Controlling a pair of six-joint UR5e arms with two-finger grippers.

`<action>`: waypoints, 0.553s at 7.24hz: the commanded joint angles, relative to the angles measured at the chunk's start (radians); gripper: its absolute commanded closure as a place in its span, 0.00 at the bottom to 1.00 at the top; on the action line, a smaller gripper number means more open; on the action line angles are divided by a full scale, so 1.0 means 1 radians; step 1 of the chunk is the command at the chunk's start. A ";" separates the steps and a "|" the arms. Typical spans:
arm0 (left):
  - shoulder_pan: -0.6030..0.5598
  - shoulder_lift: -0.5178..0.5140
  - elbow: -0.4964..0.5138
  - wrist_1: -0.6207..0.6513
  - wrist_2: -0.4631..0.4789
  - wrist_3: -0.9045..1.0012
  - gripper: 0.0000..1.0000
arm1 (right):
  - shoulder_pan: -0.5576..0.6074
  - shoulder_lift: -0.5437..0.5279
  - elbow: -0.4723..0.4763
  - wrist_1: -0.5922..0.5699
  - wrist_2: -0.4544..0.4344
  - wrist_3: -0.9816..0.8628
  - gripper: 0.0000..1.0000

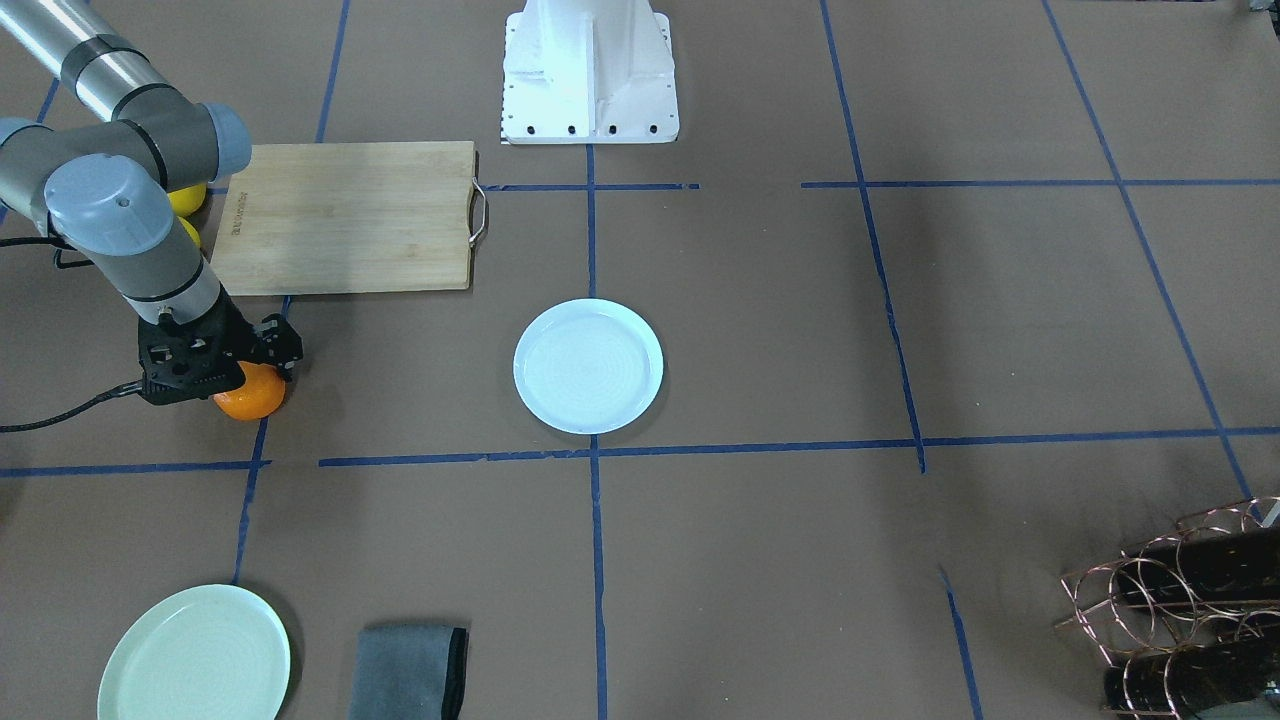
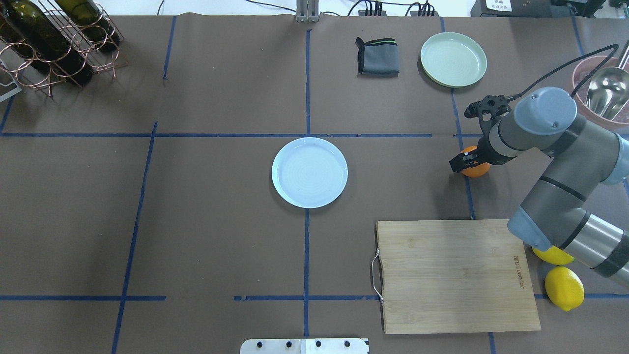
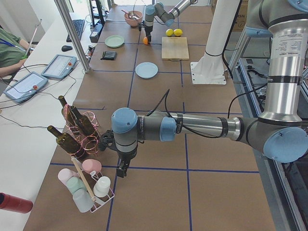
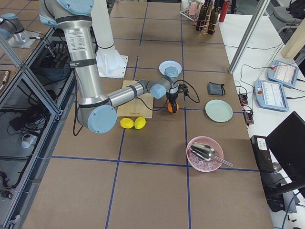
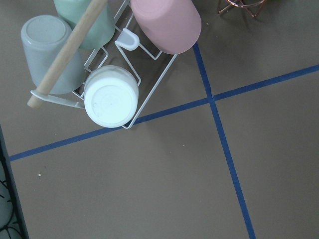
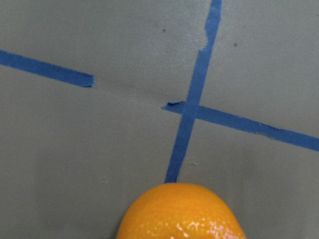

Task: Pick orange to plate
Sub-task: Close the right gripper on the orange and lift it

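Observation:
The orange (image 1: 250, 400) sits on the brown table at a blue tape crossing, well to the side of the plate (image 1: 588, 366). My right gripper (image 1: 252, 368) is down over the orange (image 2: 478, 170), its black fingers (image 2: 460, 162) open astride the fruit, not yet shut on it. In the right wrist view the orange (image 6: 182, 214) fills the bottom centre. The white, faintly bluish plate (image 2: 309, 172) lies bare at the table's middle. My left gripper (image 3: 120, 171) hangs far away near a cup rack; whether it is open or shut I cannot tell.
A wooden cutting board (image 2: 454, 275) and two lemons (image 2: 564, 287) lie near the right arm. A pale green plate (image 2: 453, 59), a grey cloth (image 2: 377, 56) and a pink bowl with a ladle (image 2: 602, 91) sit beyond. A bottle rack (image 2: 49, 39) stands far left, a cup rack (image 5: 104, 74) under the left wrist.

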 commanded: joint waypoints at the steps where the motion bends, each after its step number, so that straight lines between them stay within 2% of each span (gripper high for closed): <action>1: -0.001 0.000 0.000 0.000 0.000 0.000 0.00 | -0.004 0.014 -0.001 -0.001 -0.008 0.001 0.60; 2: -0.001 0.000 0.002 0.000 0.000 0.000 0.00 | -0.004 0.033 0.013 -0.003 -0.002 0.004 0.82; 4: 0.000 0.009 -0.002 0.000 -0.001 0.000 0.00 | -0.046 0.171 0.010 -0.038 -0.002 0.170 0.80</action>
